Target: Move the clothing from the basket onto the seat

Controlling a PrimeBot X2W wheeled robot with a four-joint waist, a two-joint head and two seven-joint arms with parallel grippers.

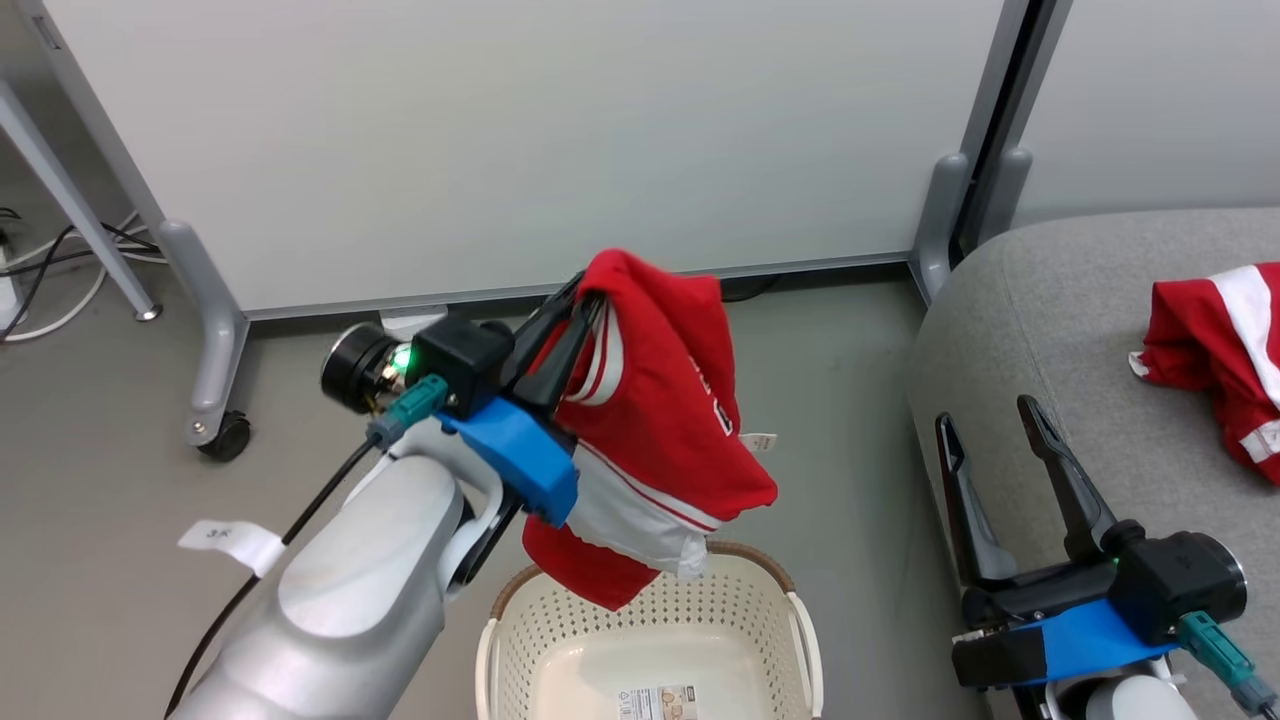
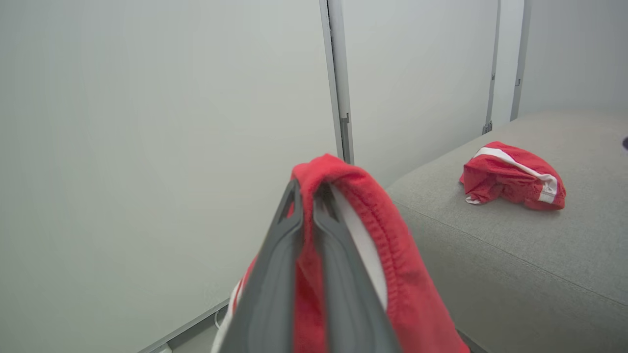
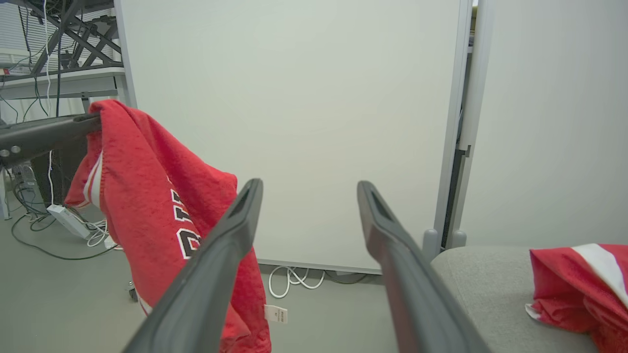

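Left tool [image 1: 588,296] pinches clothing [image 1: 665,420] above basket [image 1: 730,608].

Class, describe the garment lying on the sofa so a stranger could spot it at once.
Find the large grey seat on the right. On it lies a crumpled red garment with a white stripe. Unlike the other red garment, pinched in the left hand, nothing holds it.

Silver arms, blue brackets, dark fingers.
Each rounded silver-grey forearm [image 1: 360,580] ends in a blue bracket [image 1: 520,455]; above the bracket sits a black boxy housing [image 1: 465,360] with a green light [image 1: 402,358], beside it a teal plug [image 1: 410,408] on a black cable [image 1: 315,510]. Past the bracket, left gripper [image 1: 592,292] and right gripper [image 1: 985,412] carry long dark-grey slotted fingers [image 1: 1065,470]. A white cable tag [image 1: 230,543] reads perhaps "3K".
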